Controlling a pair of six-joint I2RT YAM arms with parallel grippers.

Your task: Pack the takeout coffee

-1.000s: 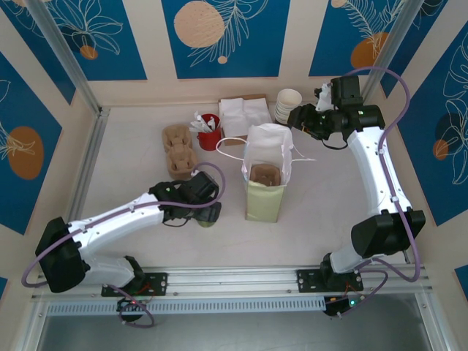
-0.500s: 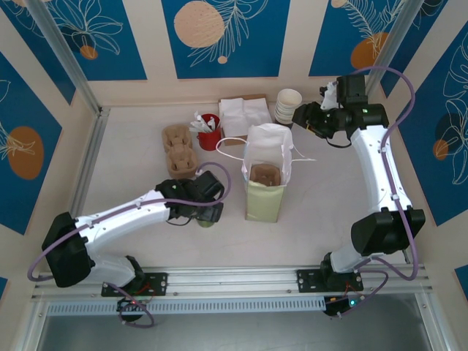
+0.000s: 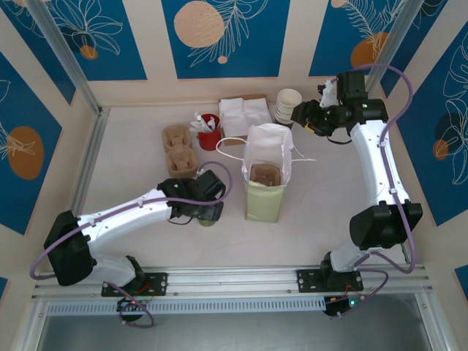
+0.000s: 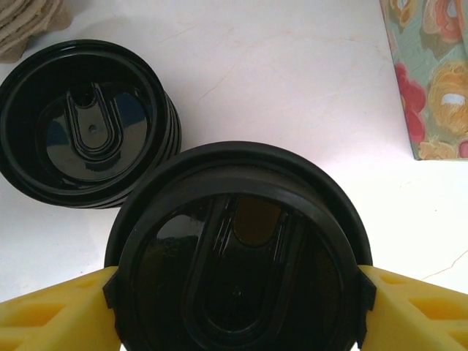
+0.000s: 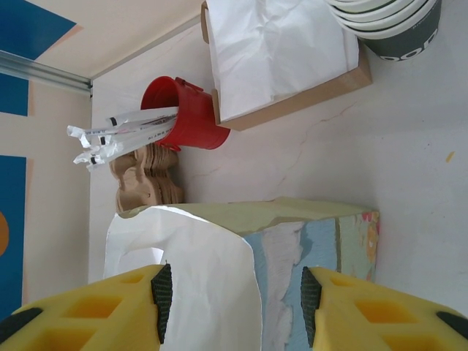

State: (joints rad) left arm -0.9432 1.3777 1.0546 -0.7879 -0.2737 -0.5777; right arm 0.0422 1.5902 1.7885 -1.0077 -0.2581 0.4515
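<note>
two claws | left claw (image 4: 235,301) pinching takeout coffee (image 4: 238,234) | right claw (image 5: 232,292) spread | red cup (image 5: 189,110) holds wrapped straws (image 5: 121,131)

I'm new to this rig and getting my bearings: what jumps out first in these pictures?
The black-lidded takeout coffee sits between the fingers of the left gripper, a stack of black lids beside it. Mid-table stands an open floral paper bag; the right gripper, open, hovers back right by the cream cups.

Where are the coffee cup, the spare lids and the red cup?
coffee cup (image 4: 238,256): left wrist view, on its black lid.
spare lids (image 4: 88,121): left wrist view, on the top lid.
red cup (image 5: 191,121): right wrist view, on its side wall.
</note>
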